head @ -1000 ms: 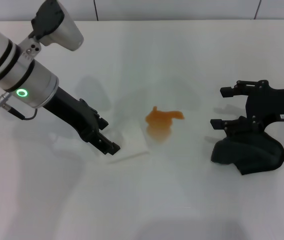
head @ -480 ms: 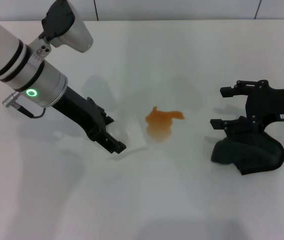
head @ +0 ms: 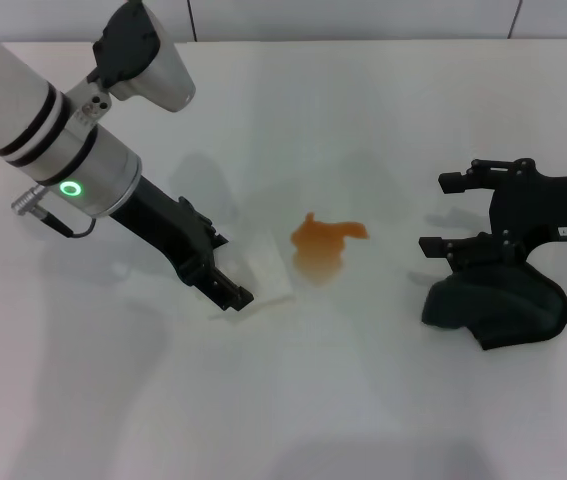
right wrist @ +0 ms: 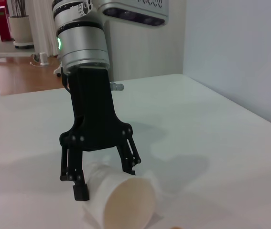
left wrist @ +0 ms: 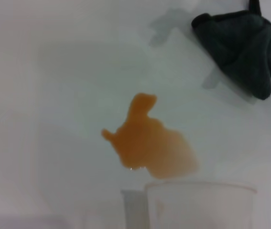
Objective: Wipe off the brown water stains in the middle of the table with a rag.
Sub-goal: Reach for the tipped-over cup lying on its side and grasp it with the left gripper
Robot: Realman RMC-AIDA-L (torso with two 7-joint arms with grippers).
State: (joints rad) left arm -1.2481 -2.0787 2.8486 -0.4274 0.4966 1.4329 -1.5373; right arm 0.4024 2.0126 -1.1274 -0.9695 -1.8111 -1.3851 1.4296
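Head view. My left gripper (head: 231, 283) is low over the table (head: 293, 400), with its fingers spread on either side of a tipped-over white paper cup (head: 268, 272). The cup lies on its side between my fingers. The brown water stains (head: 323, 245) sit just beyond the cup's far end, on the side away from my left arm. My right gripper (head: 448, 213) is well apart from the stain, with its fingers open and holding nothing. The rag (head: 498, 305) lies bunched on the table directly beside and below those fingers, not touching the underside of the gripper body.

Left wrist view. The brown water stains (left wrist: 147, 143) lie just ahead of my left fingers, past the cup (left wrist: 200, 205) rim. The rag (left wrist: 247, 43) is far beyond the stain. My own left fingers do not appear here.

Right wrist view. The left gripper (right wrist: 104, 176) straddles the cup (right wrist: 121, 200); the two fingers stand apart, one at each flank of the cup body. I cannot tell whether the pads bear on the cup wall or only bracket it.

Step in hand, as I judge it: clearing the cup from beside the stain. Wiping has not begun; the stain is whole and the rag is not gripped.

Next move, as I judge it: close the left fingers gently, since a paper cup wall will crush, and lift it away from the stain. The right fingers must then descend onto the rag and close on a fold.
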